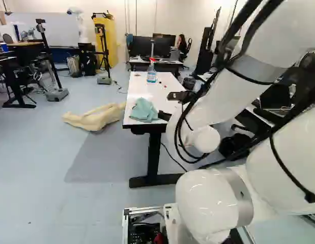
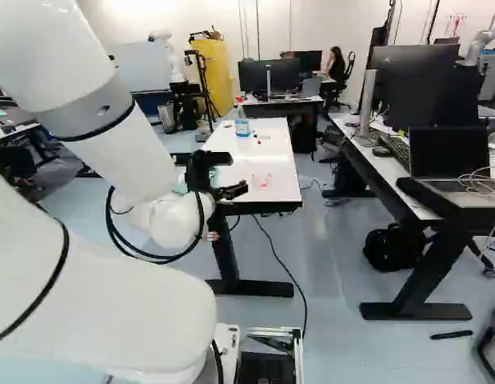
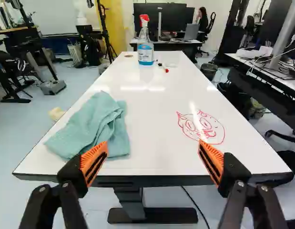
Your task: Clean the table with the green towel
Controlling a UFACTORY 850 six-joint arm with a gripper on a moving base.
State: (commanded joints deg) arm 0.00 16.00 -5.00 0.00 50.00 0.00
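The gripper [image 2: 237,174] is wide open and holds nothing. One green towel [image 1: 143,110] lies bunched up near the front edge of the table [image 3: 152,114], by the corner at the left in the left base view. A wide white strip runs between it and one red drawing [image 3: 209,130]. One spray bottle [image 3: 146,46] stands farther back. The right base view shows just bits of the towel, but shows the drawing, which the arm hides in the left one.

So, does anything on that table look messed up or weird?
Yes! A red face-like drawing marks the white tabletop, across from the crumpled green towel. It looks odd because people usually draw on paper, not tables.
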